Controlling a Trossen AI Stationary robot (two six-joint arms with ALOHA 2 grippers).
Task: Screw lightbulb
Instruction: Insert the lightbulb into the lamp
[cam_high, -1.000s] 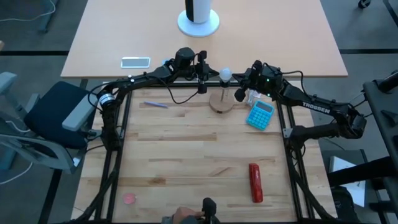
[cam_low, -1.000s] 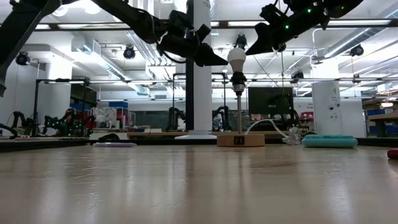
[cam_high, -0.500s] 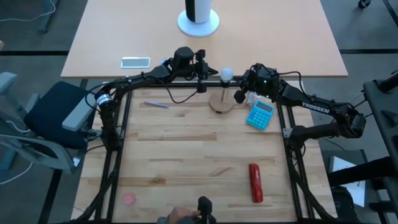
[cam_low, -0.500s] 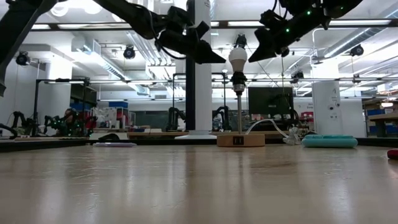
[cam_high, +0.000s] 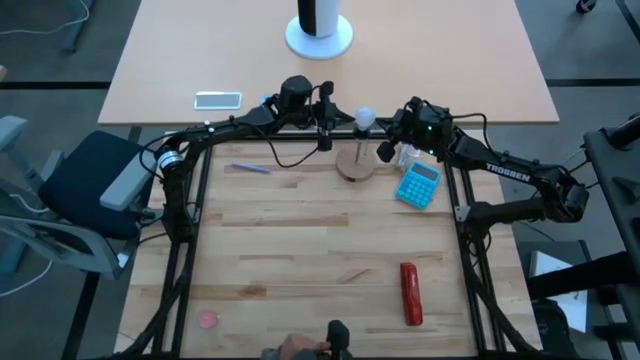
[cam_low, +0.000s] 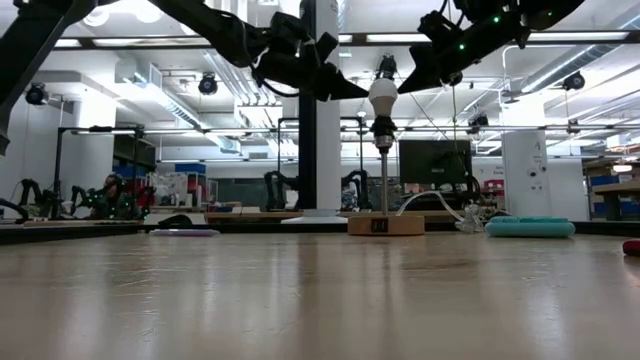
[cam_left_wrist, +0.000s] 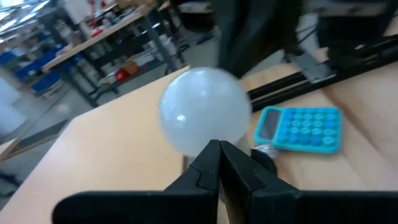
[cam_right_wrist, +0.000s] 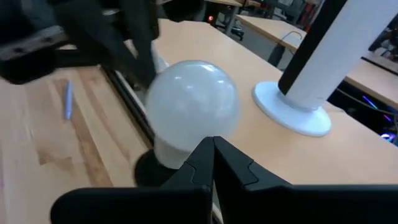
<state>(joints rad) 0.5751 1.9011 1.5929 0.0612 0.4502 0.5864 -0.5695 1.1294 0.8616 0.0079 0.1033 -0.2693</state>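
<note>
Lightbulb (cam_high: 363, 118) in the high view sits atop the post of the wooden stand (cam_high: 356, 164) at the counter's (cam_high: 300, 250) far edge, flanked by the left gripper (cam_high: 340, 116) and the right gripper (cam_high: 392, 124), both touching it. The low view shows the bulb upright in its socket, both grippers touching its globe. Each wrist view looks past clenched, empty fingers at the bulb just ahead. It appears seated already; whether it is fully tightened cannot be told, so a final twist may remain.
</note>
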